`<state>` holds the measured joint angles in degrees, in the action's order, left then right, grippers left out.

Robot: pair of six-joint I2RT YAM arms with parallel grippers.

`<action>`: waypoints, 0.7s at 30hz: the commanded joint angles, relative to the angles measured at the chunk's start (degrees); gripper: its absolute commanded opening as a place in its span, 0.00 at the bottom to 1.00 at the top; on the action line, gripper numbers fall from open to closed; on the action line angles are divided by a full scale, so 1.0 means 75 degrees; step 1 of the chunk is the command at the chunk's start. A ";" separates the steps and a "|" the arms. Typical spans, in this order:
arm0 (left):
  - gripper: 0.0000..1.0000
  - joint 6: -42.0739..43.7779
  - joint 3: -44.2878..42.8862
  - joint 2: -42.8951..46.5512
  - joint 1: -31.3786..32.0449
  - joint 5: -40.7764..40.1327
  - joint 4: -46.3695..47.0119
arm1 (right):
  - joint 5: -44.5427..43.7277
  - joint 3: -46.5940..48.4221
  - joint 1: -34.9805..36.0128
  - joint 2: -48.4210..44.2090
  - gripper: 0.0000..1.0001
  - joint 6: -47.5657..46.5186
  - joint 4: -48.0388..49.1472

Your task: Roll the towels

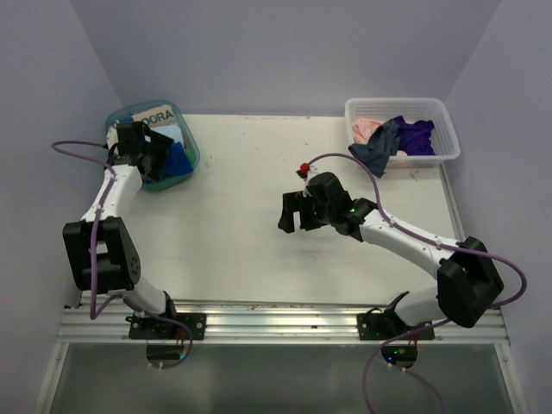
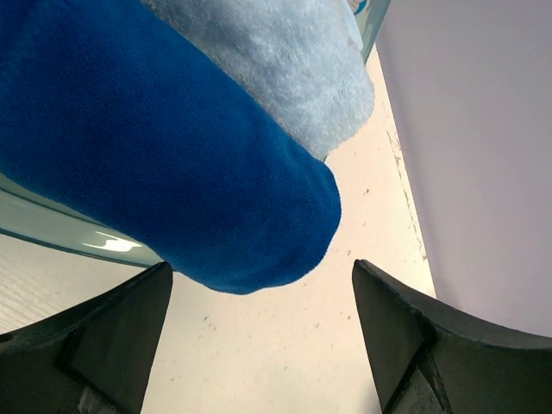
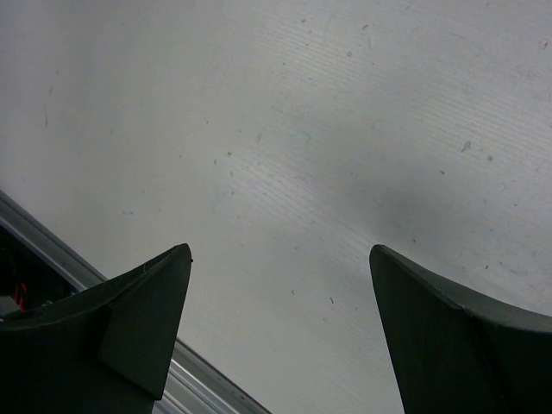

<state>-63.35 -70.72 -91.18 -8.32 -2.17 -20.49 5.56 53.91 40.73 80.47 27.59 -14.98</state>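
We found the left end effector (image 2: 260, 283) at the far left corner of the desk (image 1: 241, 259), reaching into a teal bin (image 1: 193, 142). Its two dark fingers (image 2: 112, 328) were spread wide and gripped nothing. In the left wrist view, a rounded fold of the royal blue towel (image 2: 164, 147) hung just above the gap between them. We could not tell whether either finger touched the cloth. A light blue towel (image 2: 285, 60) lay against the royal blue one, on its far side, and both sat in the bin. From above, only a small blue wedge showed beside the arm, next to a card lettered DORA (image 1: 160, 116).

The right end effector (image 3: 280, 259) hung over the bare middle of the desk. Its fingers were likewise spread apart and empty, with only scuffed desk surface and a strip of metal rail beneath them.

Well apart from both arms, at the far right corner, stood a white basket (image 1: 444, 116). It held a pink cloth (image 1: 366, 129), a purple cloth (image 1: 420, 134) and a grey cloth (image 1: 379, 153). The grey one drooped over the basket's near rim.
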 commanded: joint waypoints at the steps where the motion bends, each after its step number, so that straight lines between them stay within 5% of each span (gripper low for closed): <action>1: 0.88 0.0256 -0.0110 0.0181 0.0182 0.0582 0.0176 | 0.0125 -0.0051 -0.0040 -0.0065 0.88 0.0129 0.0345; 21: 0.86 -0.0038 -0.0403 -0.1471 0.0675 0.0876 0.1689 | 0.0067 0.0031 -0.0040 0.0029 0.88 0.0106 0.0252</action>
<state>-63.46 -70.98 -100.71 -3.33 4.75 -11.77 5.58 53.91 40.73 80.51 28.10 -14.63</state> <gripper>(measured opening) 0.859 0.880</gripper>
